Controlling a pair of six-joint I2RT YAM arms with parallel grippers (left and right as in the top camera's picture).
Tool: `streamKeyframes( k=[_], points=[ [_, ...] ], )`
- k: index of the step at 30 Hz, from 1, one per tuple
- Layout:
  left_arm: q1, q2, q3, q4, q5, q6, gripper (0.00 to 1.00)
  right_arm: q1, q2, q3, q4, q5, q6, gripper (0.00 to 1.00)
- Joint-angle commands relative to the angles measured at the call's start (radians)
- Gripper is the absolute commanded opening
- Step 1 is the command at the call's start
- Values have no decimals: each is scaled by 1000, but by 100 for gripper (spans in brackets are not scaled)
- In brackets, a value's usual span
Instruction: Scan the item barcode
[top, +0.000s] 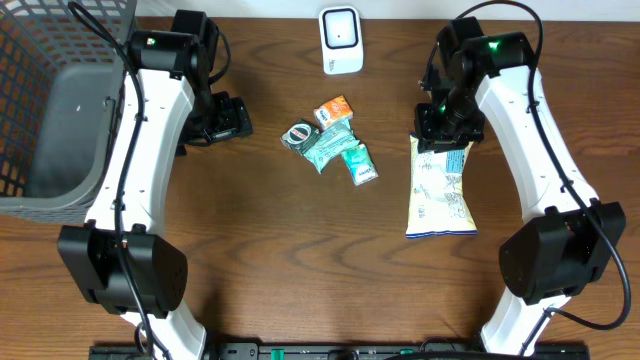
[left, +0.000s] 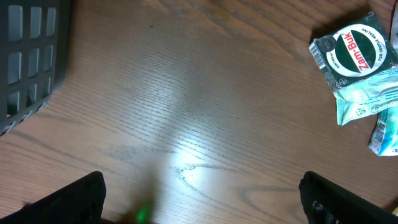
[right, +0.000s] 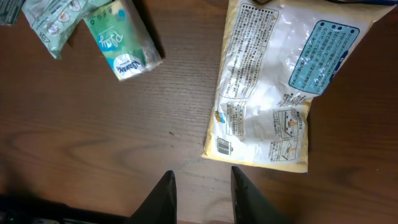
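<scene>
A yellow snack bag (top: 440, 195), likely the item to scan, is lying flat on the wooden table (top: 260, 250) with its printed back and small barcode (right: 224, 147) facing up, well apart from the white scanner (top: 340, 40) at the far edge. The right gripper (right: 202, 174) is hovering at the bag's scanner-side end, fingers narrowly parted with nothing between them, seemingly lining up a grasp. The left gripper (left: 200, 180) is hanging wide open and empty between a cluster of small packets (top: 330, 140) and the grey basket (top: 50, 120), apparently leaving this job to the other arm
</scene>
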Motion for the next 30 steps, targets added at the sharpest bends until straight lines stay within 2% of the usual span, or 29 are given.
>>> streamKeyframes(
  k=[1,30],
  points=[
    [0,-17,-2,-2,2,-6,98,6,-27,-6,1,-4,-11,23],
    [0,-17,-2,-2,2,-6,97,6,-27,-6,2,-14,-11,26]
  ],
)
